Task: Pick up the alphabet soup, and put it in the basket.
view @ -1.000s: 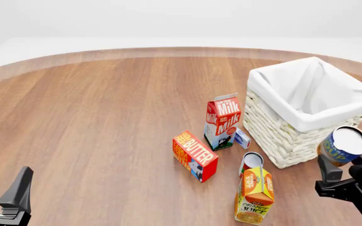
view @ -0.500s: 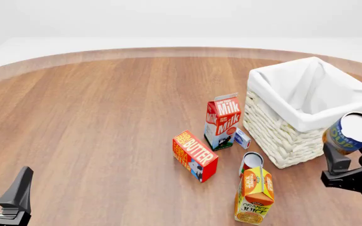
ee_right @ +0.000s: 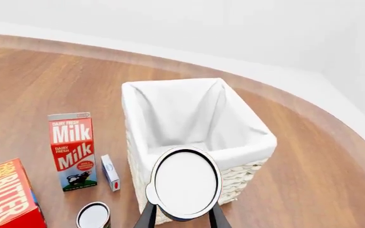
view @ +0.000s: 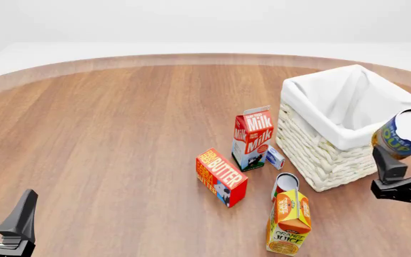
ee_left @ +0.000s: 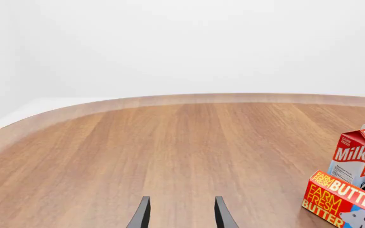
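The alphabet soup can (view: 404, 134), blue with yellow markings and a pale top, is held in the air in my right gripper (view: 405, 160), beside the near right corner of the basket (view: 334, 155). In the right wrist view the can's white top (ee_right: 186, 183) fills the space between the fingers, with the white-lined basket (ee_right: 246, 142) just beyond and below it. My left gripper (view: 2, 222) is open and empty at the front left of the table; its two fingertips (ee_left: 142, 216) show over bare wood.
A milk carton (view: 252, 137), a small white-blue box (view: 275, 157), a butter box (view: 220, 176), a red-and-white can (view: 286, 185) and an orange juice carton (view: 290, 221) stand left of and in front of the basket.
My right gripper has risen and moved a little right and forward with the soup can, from below the basket's rim to level with it. The left arm has not moved.
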Robot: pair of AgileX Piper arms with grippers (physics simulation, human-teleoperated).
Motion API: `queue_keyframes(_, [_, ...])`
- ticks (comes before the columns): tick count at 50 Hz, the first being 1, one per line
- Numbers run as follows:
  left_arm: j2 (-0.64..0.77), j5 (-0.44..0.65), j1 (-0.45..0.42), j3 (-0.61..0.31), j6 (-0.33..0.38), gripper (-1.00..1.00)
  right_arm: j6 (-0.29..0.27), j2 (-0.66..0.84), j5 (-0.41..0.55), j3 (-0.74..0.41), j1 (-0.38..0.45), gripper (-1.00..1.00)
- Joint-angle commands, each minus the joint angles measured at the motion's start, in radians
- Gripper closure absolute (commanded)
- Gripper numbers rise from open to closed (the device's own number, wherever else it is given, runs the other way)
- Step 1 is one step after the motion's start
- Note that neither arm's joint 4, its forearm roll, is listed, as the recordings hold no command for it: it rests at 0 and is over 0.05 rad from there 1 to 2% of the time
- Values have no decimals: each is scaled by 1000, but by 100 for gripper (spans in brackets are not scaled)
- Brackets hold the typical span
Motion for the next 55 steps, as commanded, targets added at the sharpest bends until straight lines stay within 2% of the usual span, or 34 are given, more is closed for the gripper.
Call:
queue_keyframes(1, [0,0,0,0,0,-100,16,-12,33,-61,3,100])
queue_keyframes(17, [0,0,0,0,0,-100,-9,33,64,-157,1,100])
queue_keyframes(36, [0,0,0,0,0,-100,18,103,112,-267,23,100])
queue_keyframes(51, [0,0,0,0,0,-100,-1,151,172,-362,36,100])
queue_keyframes(55, [0,0,0,0,0,-100,11,170,185,-392,40,100])
